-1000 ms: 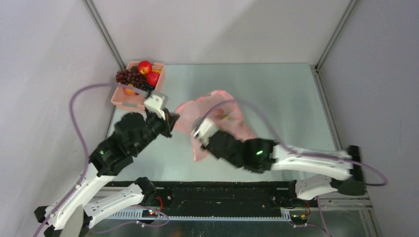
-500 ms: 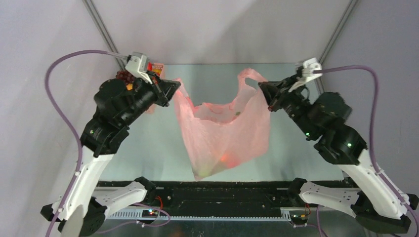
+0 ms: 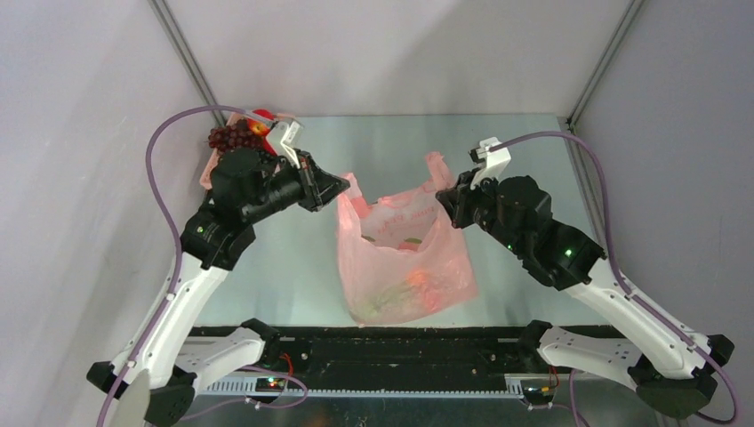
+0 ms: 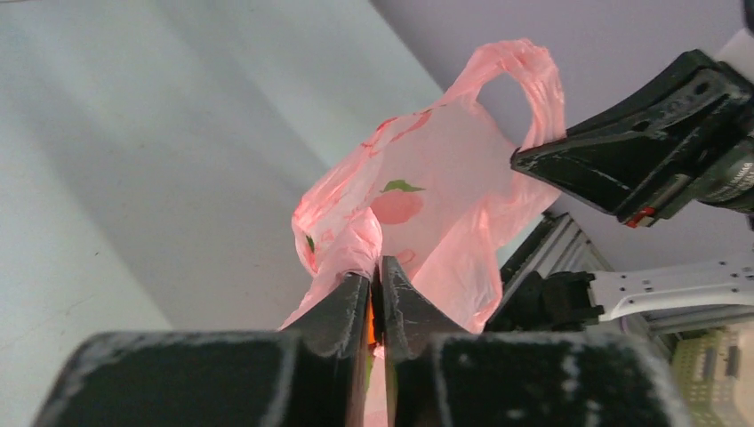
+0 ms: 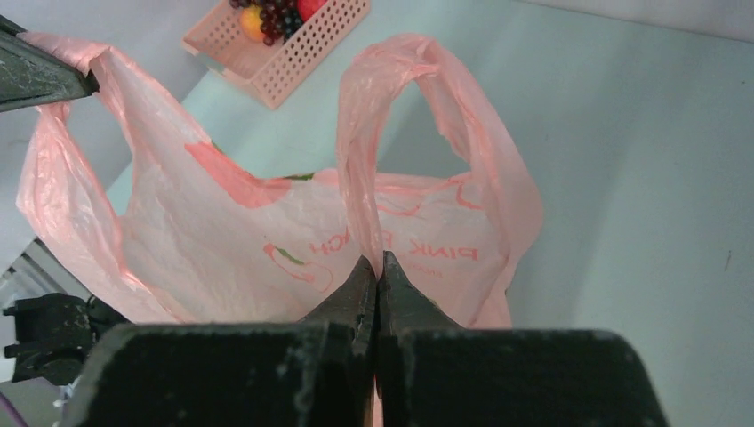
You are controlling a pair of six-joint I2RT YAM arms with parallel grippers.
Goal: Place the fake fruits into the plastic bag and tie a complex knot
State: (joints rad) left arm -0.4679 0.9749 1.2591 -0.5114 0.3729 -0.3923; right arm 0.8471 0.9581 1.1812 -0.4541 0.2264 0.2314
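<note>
Left gripper [image 4: 375, 277]: the jaws are almost fully closed, with only a thin slit between them. They pinch a bunched piece of the bag's rim on its left side.
Right gripper [image 5: 378, 267]: the jaws are pressed together on the foot of the loop handle [image 5: 427, 98]. The loop stands free above the fingertips.
Bag [image 3: 405, 267]: thin and pink, it hangs between the two grippers above the table, with the mouth open upward. The lower part sags toward the near edge. I cannot tell if the bottom touches the table.
Print: peach pictures and pink letters, seen through the film in the right wrist view.
Fruits in bag [image 3: 415, 283]: they lie low in the bag and show through the film as one reddish-orange spot with a greenish patch beside it. Which kinds they are I cannot tell.
Basket [image 5: 293, 53]: pink lattice, at the far left corner of the table, partly hidden behind the left arm in the top view and well apart from the bag.
Basket content: grapes [image 3: 231, 136], a red apple [image 3: 260, 122] and an orange [image 5: 252, 20].
Table [image 3: 533, 151]: pale grey-green surface.
Arms: both are raised and reach inward, one at each side of the bag.
</note>
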